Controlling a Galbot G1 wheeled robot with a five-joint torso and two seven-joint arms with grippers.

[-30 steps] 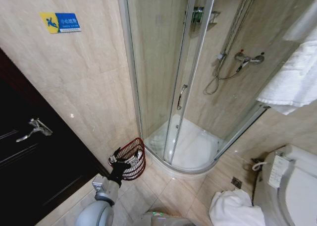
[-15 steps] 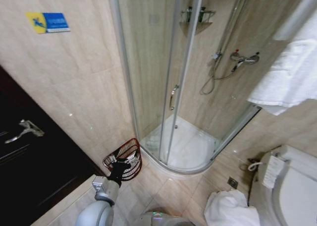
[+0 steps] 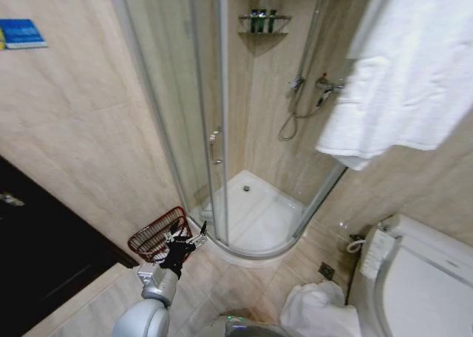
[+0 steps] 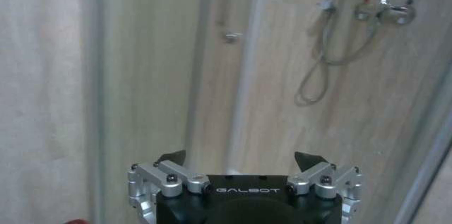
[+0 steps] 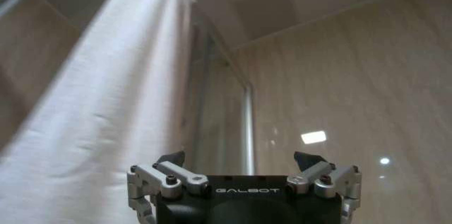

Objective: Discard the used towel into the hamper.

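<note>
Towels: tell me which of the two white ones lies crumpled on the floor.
The towel on the floor, heaped beside the toilet. The other, the hanging towel, drapes flat, over the top of the shower glass.

Reddish wire hamper (image 3: 157,233) tilted; towel (image 3: 319,312) crumpled on floor.

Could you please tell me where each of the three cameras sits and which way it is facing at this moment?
Head view: from the robot's head, looking down into a bathroom at the hamper, shower stall and hanging white towel; the left arm reaches forward, its left gripper by the hamper.
Left wrist view: behind the open left gripper, facing the shower glass and the shower mixer.
Right wrist view: behind the open right gripper, tilted upward at the hanging white towel and wall.
Shared: head and left wrist views both show the shower mixer.
</note>
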